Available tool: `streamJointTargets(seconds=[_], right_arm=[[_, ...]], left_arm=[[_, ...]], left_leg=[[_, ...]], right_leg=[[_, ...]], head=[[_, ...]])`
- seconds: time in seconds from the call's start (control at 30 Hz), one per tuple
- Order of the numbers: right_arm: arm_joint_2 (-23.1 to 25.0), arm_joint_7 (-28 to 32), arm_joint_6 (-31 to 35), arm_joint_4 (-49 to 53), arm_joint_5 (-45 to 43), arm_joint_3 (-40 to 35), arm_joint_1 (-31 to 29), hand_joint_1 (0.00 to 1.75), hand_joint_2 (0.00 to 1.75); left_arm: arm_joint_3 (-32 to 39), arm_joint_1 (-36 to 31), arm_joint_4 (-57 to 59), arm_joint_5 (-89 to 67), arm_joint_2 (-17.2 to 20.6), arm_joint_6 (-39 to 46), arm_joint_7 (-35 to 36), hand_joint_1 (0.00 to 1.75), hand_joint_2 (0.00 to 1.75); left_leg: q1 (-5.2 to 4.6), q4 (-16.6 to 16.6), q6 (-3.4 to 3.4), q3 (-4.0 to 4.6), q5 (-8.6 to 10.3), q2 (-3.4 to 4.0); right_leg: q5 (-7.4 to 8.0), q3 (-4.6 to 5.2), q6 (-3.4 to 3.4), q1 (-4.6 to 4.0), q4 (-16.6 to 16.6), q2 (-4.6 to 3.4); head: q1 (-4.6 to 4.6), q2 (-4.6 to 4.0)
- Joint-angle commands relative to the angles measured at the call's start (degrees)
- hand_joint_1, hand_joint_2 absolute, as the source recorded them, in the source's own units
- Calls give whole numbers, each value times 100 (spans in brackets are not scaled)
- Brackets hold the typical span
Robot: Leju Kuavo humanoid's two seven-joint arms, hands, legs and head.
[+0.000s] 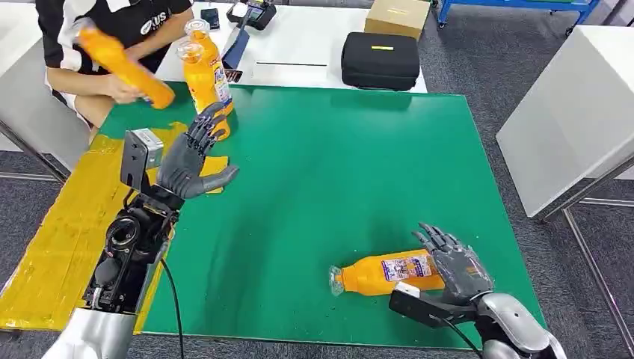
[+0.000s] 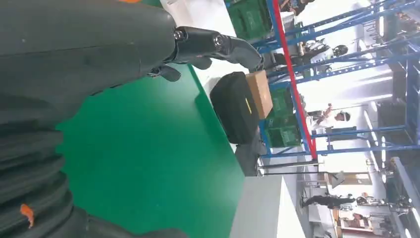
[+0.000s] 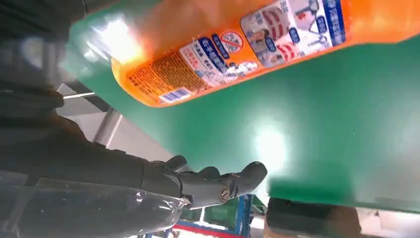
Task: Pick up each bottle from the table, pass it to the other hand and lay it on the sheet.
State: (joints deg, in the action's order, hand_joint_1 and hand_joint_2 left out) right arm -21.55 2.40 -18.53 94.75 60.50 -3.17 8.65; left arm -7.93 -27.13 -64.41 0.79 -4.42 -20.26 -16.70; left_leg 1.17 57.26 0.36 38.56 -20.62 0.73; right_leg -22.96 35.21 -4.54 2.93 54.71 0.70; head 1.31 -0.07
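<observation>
**Q:** Stuck on the pick step. Any tips for getting it clean?

**A:** Depends on the setup. Right hand (image 1: 457,263) hovering just past the base end of the lying bottle (image 1: 385,272), fingers spread, holding nothing. Can't tell from the head view whether touching or a hair apart; right wrist view puts the bottle's label side close to the palm with a gap to the fingertips. Bottle on its side on the green table (image 1: 336,164), near the front edge, cap pointing toward the robot's left.

**Q:** And the other side?

**A:** Left hand (image 1: 193,158) up over the table's left part, fingers apart, empty too, right by the yellow sheet (image 1: 52,247). Two standing bottles (image 1: 203,71) at the far-left corner, plus a person (image 1: 97,45) there holding another one.

**Q:** So how to grab?

**A:** Probably best to come down over the fat middle of the body, around the label, not the tapering neck. Wrap from above with thumb on the near side and fingers on the far side, then close slowly. Round and lying flat, so likely to roll away if nudged on one side first. Worth leaving the cap end sticking out free, so something left for the left hand to take at the handover. Lift straight up, no dragging.
</observation>
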Motion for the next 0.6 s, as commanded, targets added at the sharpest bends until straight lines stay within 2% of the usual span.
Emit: streamJointTargets(seconds=[0.03,0.27,0.37,0.47,0.53,0.57,0.6], right_arm=[[239,-4,-65,-483,-14,64,-217,0,175],[239,-4,-65,-483,-14,64,-217,0,175],[253,-22,-146,-591,-29,94,-252,0,175],[265,-27,-179,-778,-29,114,-306,0,175],[285,-28,-195,-925,-32,119,-363,0,175],[306,-28,-211,-1045,-38,116,-416,0,175],[323,-28,-232,-1121,-46,108,-438,0,175]], left_arm=[[-177,-295,404,13,143,6,47,0,175],[-177,-295,404,13,143,6,47,0,175],[-201,-330,532,39,144,11,34,0,175],[-214,-366,647,42,135,21,21,0,175],[-227,-381,701,38,137,19,11,0,175],[-240,-399,737,34,133,13,3,0,175],[-246,-411,760,34,128,11,2,0,175]], left_leg=[[6,1,1,-40,-18,0],[4,-2,0,-23,-9,1],[5,5,2,-61,-30,-2],[4,-3,1,-33,-12,0],[4,0,2,-57,-23,-3],[6,-4,1,-34,-11,0],[7,0,3,-63,-26,-2]], right_leg=[[-14,-38,37,-9,-2,-9],[-6,-21,23,-6,-4,-6],[-26,-58,52,-10,3,-11],[-9,-31,31,-7,-5,-7],[-19,-55,47,-9,-2,-8],[-7,-33,29,-8,-8,-6],[-21,-62,51,-11,-5,-10]], head=[[0,0],[0,0],[0,0],[0,0],[0,0],[0,0],[0,0]])
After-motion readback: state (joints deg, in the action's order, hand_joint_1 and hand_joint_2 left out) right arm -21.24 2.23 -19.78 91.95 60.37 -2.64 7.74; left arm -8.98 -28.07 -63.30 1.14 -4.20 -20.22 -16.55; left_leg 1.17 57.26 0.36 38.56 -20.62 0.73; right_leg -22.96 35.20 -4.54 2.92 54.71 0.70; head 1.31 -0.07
